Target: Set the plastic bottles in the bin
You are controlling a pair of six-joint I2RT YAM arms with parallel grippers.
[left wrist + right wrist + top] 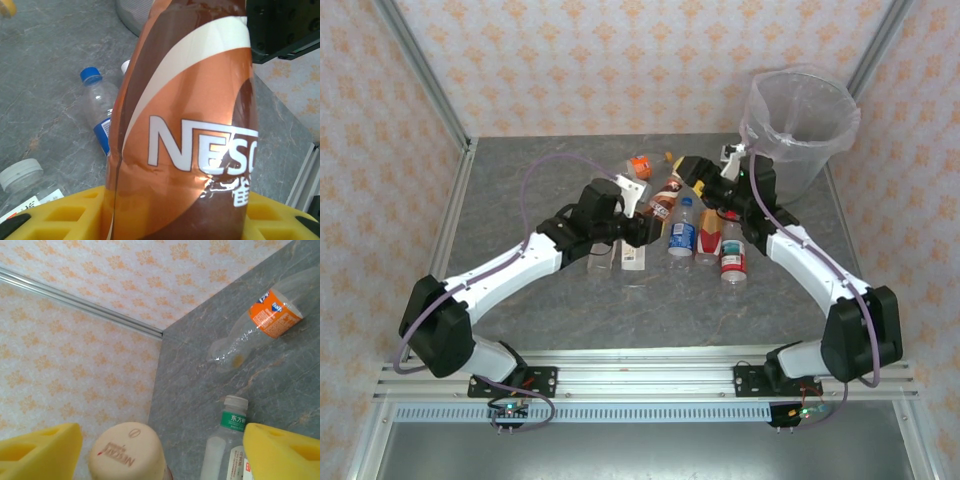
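Left gripper [646, 212]: closed on the brown bottle [666, 196]. In the left wrist view its yellow pads [65, 215] sat on both sides of the bottle's lower body.
Brown bottle: held at mid-table, left of and nearer than the bin. It carried a brown-and-orange label with white lettering, and its beige cap [127, 452] pointed toward the far right.
Right gripper [706, 172]: open at the cap end of the brown bottle. In the right wrist view its yellow fingers [42, 450] stood on either side of the beige cap, with a wide gap on one side.
Bin [812, 150]: upright at the far right corner of the table [520, 200], lined with a clear plastic bag.
Orange-label bottle [638, 168]: lay on the table just left of the brown bottle.
Blue-label bottle [682, 230]: lay on the table just near of the brown bottle.
Red-and-yellow-label bottle [708, 236]: lay just right of the blue-label bottle.
Red-label bottle [732, 258]: lay rightmost in the row, beside the right arm.
White-label bottles [603, 256]: two lay side by side, partly under the left arm.
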